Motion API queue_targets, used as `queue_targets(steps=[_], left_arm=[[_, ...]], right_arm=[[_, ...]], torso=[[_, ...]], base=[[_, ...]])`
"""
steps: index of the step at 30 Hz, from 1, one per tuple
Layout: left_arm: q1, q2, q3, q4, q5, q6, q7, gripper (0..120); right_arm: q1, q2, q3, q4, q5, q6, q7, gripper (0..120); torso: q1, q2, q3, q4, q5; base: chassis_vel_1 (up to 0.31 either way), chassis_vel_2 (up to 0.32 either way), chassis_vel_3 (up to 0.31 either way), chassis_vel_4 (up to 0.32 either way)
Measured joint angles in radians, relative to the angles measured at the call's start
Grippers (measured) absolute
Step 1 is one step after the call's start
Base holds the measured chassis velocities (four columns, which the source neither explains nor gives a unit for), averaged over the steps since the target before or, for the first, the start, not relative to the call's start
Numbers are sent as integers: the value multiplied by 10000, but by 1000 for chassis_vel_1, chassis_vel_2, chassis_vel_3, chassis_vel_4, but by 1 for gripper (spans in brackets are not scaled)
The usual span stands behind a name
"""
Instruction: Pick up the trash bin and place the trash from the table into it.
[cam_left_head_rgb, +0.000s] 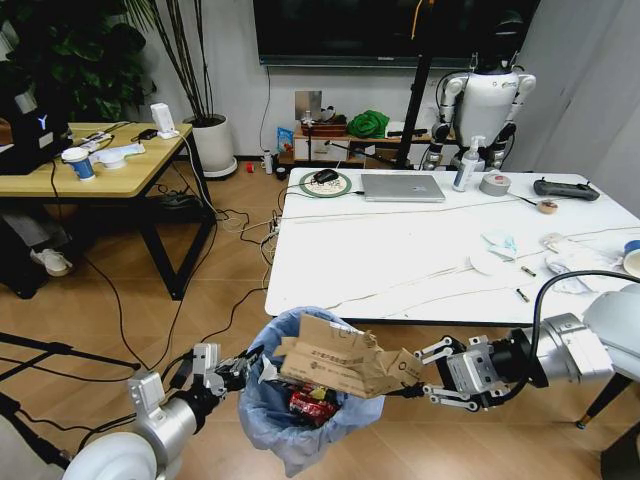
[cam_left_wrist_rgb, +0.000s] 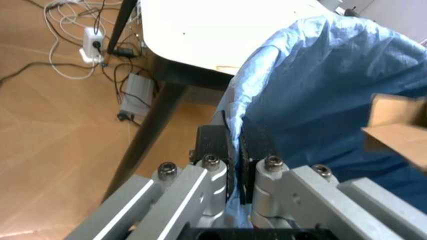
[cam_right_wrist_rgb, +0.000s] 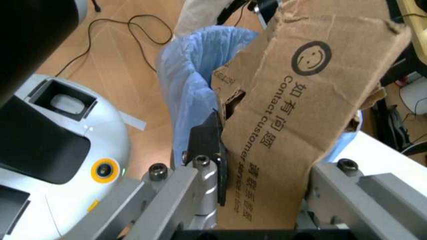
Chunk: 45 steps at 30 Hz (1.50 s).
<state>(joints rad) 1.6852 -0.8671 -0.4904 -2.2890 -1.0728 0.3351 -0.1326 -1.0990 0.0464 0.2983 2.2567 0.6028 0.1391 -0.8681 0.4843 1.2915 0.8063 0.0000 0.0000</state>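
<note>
Head view: my left claw grips the rim of the trash bin, held up just off the tabletop edge; my right claw holds a torn piece of brown cardboard over the bin's mouth, red wrappers already inside. Left wrist: claw pinched narrow on the blue liner. Right wrist: claw clamped on the cardboard above the bin.
</note>
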Motion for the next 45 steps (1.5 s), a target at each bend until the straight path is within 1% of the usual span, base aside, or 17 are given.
queue_targets(steps=[7, 13, 17, 20, 21, 22, 23, 26, 27, 29, 30, 34, 35, 37, 39, 43, 45], left_arm=[[183, 0, 81, -71, -161, 97, -273, 0], [146, -29, 163, -78, -200, 103, -308, 0], [120, -98, 207, -62, -188, 103, -305, 0], [30, -138, 257, 0, -149, 103, -262, 0], [30, -138, 257, 0, -149, 103, -262, 0], [-20, -141, 262, 14, -145, 102, -251, 0], [-39, -144, 263, 14, -145, 102, -249, 0], [-112, -195, 265, 5, -145, 102, -246, 0], [-122, -228, 276, 2, -130, 101, -245, 0], [-123, -238, 281, 1, -119, 101, -244, 0], [-122, -283, 305, 1, -72, 101, -236, 0], [-116, -389, 371, 1, 40, 99, -216, 0], [-116, -389, 371, 1, 40, 99, -216, 0], [-114, -437, 409, 3, 97, 97, -205, 0], [-112, -466, 440, 17, 138, 94, -198, 0], [-99, -494, 485, 38, 208, 91, -172, 0], [-96, -505, 498, 45, 230, 90, -155, 0]], right_arm=[[-107, 330, -93, -385, -337, 106, -349, 11], [-91, 377, -118, -355, -313, 83, -271, 11], [-89, 378, -121, -340, -303, 88, -243, 15], [-99, 379, -125, -304, -259, 153, -145, 26], [-99, 379, -125, -304, -259, 153, -145, 26], [-96, 378, -125, -295, -255, 172, -129, 31], [-96, 376, -126, -290, -252, 183, -121, 32], [-101, 351, -126, -195, -197, 197, -55, 46], [-104, 339, -126, -156, -184, 189, -18, 52], [-104, 336, -126, -148, -180, 184, -7, 52], [-104, 328, -126, -130, -152, 162, 34, 61], [-104, 290, -126, -74, -48, 108, 112, 76], [-104, 290, -126, -74, -48, 108, 112, 76], [-105, 264, -126, -15, 15, 65, 177, 88], [-98, 241, -123, 10, 66, 36, 225, 94], [-81, 206, -104, 42, 150, 29, 259, 100], [-72, 187, -91, 61, 185, 29, 269, 100]], torso=[[0, 0, 0, 0, 1], [0, 0, 0, -1, -1], [0, 0, 0, 0, 0], [0, 0, 0, 0, 0], [0, 0, 0, 0, 0], [0, 0, 0, 0, 0], [0, 0, 0, -1, 0], [0, 0, 0, 0, 0], [0, 0, 0, 0, 0], [0, 0, 0, -1, 0], [0, 0, 0, 0, 0], [0, 0, 0, 0, 0], [0, 0, 0, 0, 0], [0, 0, 0, 0, 0], [0, 0, 0, 0, 0], [0, 1, 0, 0, 0], [0, 0, 0, 0, 1]], base=[[0, 0, 0, 0], [0, 0, 0, 0], [0, 0, 0, 0], [0, 0, 0, 0], [0, 0, 0, 0], [0, 0, 0, 0], [0, 0, 0, 0], [0, 0, 0, 0], [0, 0, 0, 0], [0, 0, 0, 0], [0, 0, 0, 0], [0, 0, 0, 0], [0, 0, 0, 0], [0, 0, 0, 0], [0, 0, 0, 0], [0, 0, 0, 0], [0, 0, 0, 0]])
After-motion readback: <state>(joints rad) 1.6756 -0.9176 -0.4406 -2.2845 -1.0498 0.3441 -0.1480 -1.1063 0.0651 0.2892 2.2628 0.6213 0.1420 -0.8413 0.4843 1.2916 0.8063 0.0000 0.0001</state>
